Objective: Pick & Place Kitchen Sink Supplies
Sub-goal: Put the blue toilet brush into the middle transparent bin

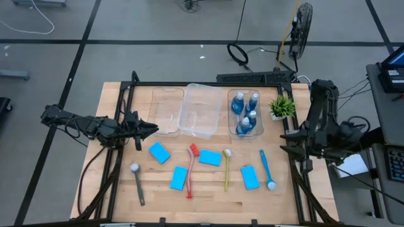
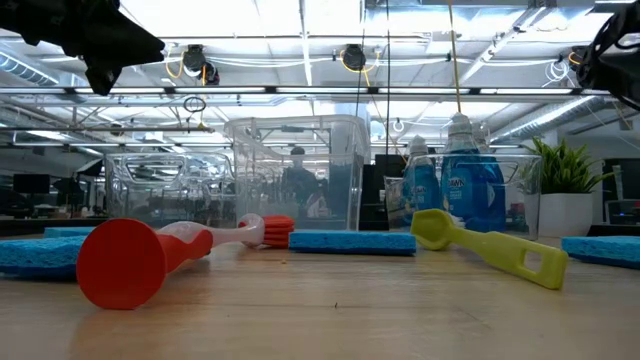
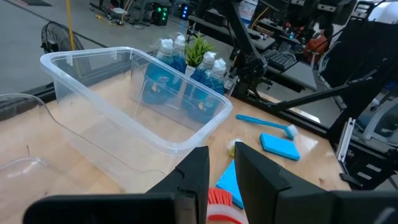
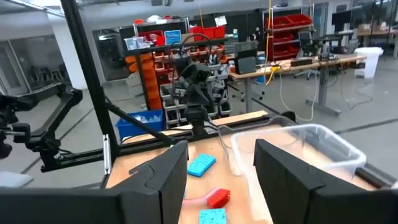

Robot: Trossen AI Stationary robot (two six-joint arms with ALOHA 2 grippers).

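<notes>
Altogether four sponges [image 1: 160,152], four bottles [image 1: 245,112]

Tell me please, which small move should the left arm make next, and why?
Probably lower the left claw onto the nearest sponge. The claw is open and empty above the table's left side, that sponge lies just beside it, and only the bottles are already in a bin.
</notes>
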